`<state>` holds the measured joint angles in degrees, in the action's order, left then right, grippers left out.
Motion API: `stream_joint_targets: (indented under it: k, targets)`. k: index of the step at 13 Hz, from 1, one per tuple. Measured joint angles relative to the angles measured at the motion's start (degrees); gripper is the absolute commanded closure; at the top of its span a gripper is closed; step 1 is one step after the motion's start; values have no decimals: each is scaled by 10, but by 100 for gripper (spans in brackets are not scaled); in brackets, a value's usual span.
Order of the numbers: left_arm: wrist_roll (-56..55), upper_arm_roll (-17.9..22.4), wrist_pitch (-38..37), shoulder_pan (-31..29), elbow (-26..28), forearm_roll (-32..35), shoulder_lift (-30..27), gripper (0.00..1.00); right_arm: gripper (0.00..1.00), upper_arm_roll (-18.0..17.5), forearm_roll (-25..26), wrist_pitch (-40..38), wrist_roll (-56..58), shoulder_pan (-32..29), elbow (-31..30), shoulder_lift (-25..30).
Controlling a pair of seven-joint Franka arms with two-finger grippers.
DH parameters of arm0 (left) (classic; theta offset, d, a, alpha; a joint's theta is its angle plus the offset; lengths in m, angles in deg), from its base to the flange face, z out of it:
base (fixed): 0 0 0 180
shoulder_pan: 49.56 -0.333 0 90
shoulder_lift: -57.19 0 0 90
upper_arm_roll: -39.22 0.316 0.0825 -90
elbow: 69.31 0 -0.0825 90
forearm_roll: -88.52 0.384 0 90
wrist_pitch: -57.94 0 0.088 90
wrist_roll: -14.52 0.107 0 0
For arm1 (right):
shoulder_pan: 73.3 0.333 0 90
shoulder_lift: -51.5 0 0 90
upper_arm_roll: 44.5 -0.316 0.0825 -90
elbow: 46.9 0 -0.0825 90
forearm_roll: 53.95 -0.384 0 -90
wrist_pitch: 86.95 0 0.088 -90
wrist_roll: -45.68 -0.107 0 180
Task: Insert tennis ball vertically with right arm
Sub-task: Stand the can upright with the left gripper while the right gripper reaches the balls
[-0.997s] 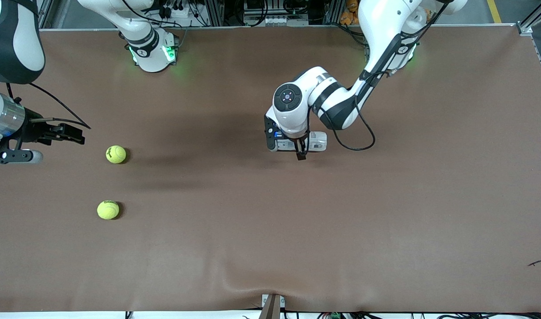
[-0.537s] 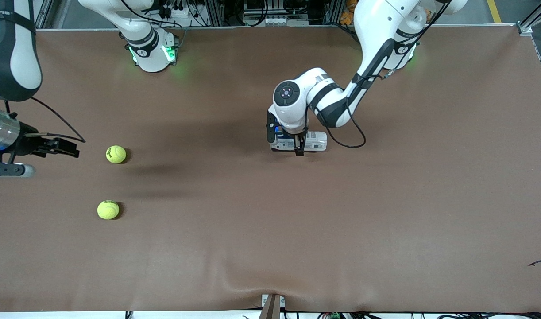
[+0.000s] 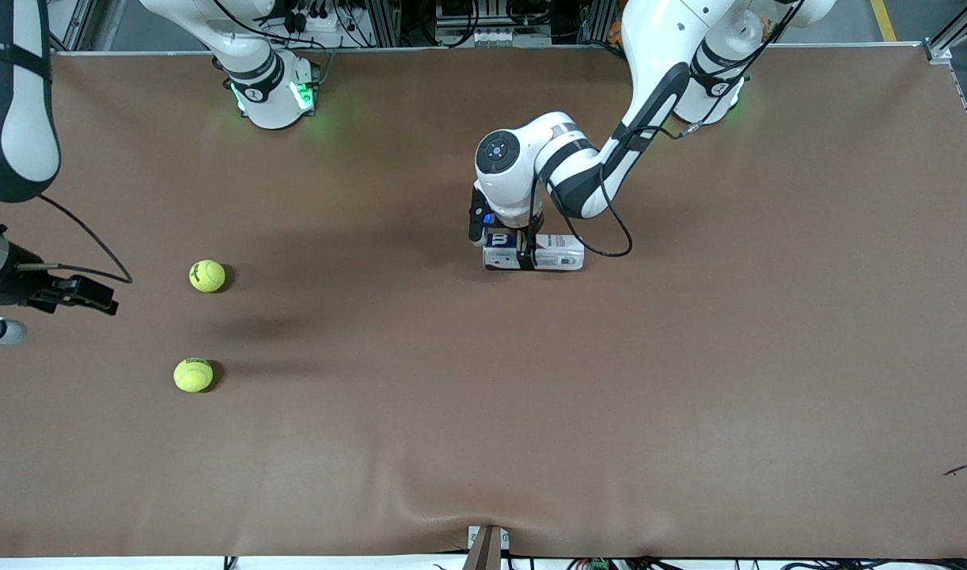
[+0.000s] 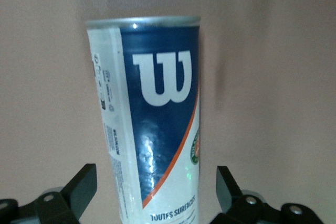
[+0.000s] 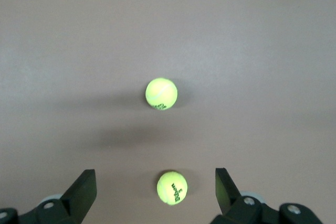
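At the right arm's end of the bench, two tennis balls (image 3: 206,275) (image 3: 193,374) lie loose; right claw (image 5: 156,192) wide above them, empty. Light, fuzzy, springy – pinch across the middle. Left claw (image 4: 156,184) wide, straddling the can (image 3: 533,251) lying mid-bench

The blue-and-white cylindrical tennis ball can (image 4: 152,129) runs off the left wrist view's edge, its base unseen; in the front view the left arm's wrist covers part of it. The right claw (image 3: 96,297) is half cut off at the frame's edge.
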<state>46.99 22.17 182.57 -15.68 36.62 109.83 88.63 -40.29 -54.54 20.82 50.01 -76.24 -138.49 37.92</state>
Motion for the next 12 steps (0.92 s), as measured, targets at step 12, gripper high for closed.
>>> stream_joint_targets:
  k: [12]
  targets:
    - [-12,2,49,-1,23,51,22,25,0,-5,-1,21,0,-11,-1,-116]
